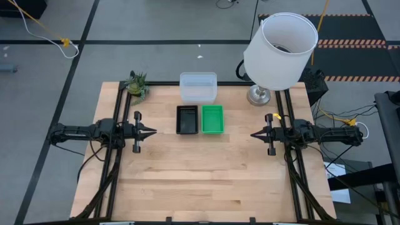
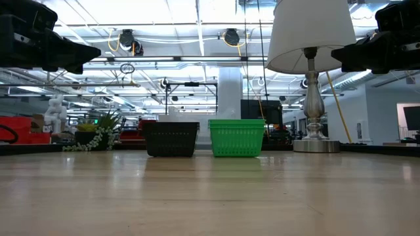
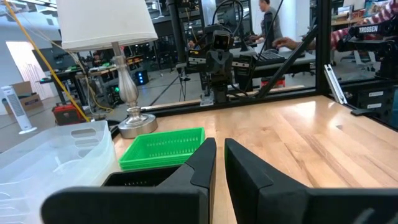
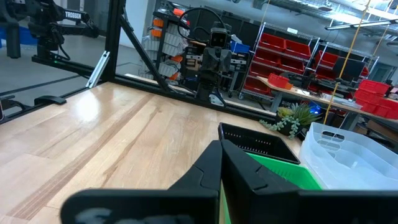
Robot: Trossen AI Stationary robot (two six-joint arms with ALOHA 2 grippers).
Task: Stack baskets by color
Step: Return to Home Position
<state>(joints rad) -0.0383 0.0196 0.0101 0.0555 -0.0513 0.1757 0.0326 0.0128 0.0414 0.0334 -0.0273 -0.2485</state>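
Observation:
Three baskets stand on the wooden table's far middle. A clear basket (image 1: 198,87) is farthest back. In front of it a black basket (image 1: 187,119) and a green basket (image 1: 212,119) rest side by side on their bottoms. My left gripper (image 1: 152,132) hangs level at the table's left, pointing at the baskets, with only a thin slit between its fingers (image 3: 219,155). My right gripper (image 1: 254,134) hangs level at the table's right, facing it, fingers together (image 4: 221,155). Neither has anything between its fingers. The low view shows the black basket (image 2: 171,139) and green basket (image 2: 236,137) standing apart.
A table lamp with a big white shade (image 1: 278,50) stands at the far right corner. A small green plant figure (image 1: 137,85) sits at the far left. Bare wood (image 1: 200,181) fills the table's near half. People work at desks in the room beyond.

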